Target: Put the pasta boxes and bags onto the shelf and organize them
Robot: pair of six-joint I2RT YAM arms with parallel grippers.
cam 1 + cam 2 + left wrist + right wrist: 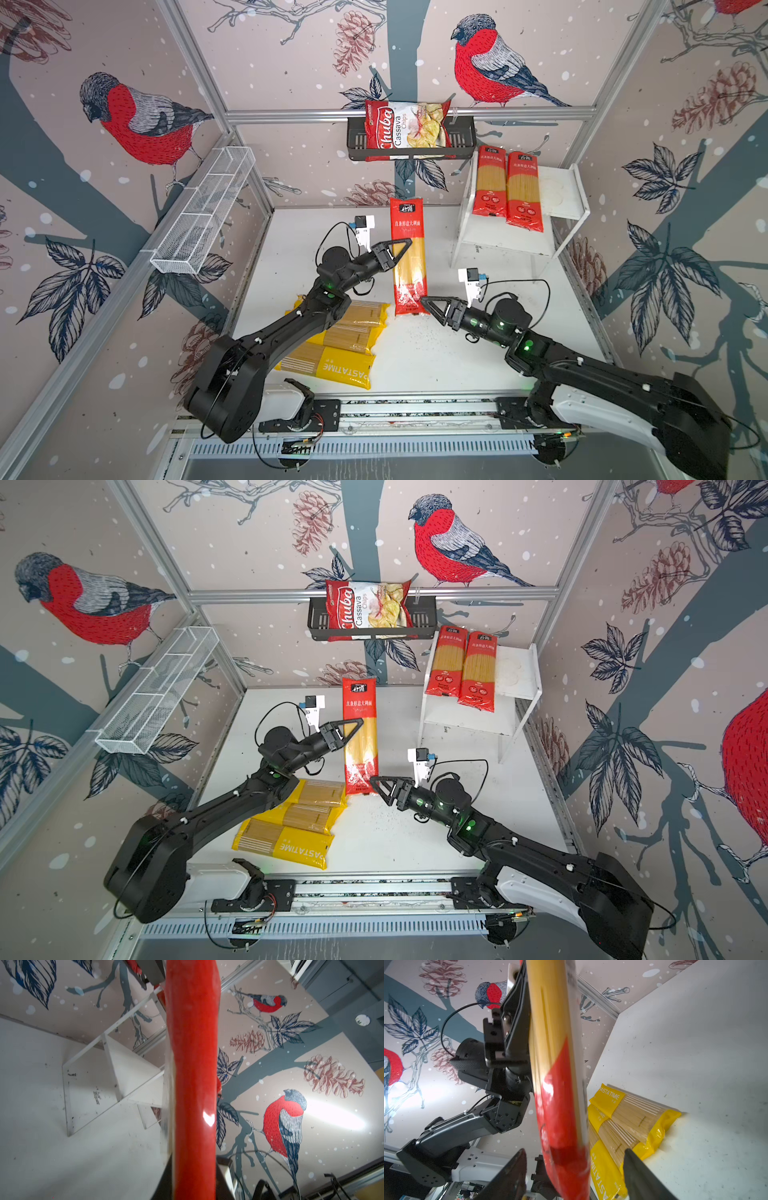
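Observation:
My left gripper [405, 243] [358, 722] is shut on the middle of a red pasta packet [409, 266] [360, 750], which it holds above the table. The left wrist view shows this packet [193, 1084] edge-on between the jaws. My right gripper [424, 300] [574, 1153] is open, its fingers standing apart on either side of the packet's lower red end [560, 1126]. Two more red packets [490, 183] [524, 191] lie side by side on top of the white shelf [569, 187] [519, 667] [89, 1084]. Three yellow PASTATIME packets [332, 365] [629, 1122] lie on the table under the left arm.
A Chuba cassava chips bag [407, 124] stands in a black slotted basket [461, 141] on the back wall. A long white wire basket [203, 216] hangs on the left wall. The arms' mounting rail [415, 411] runs along the table's front edge.

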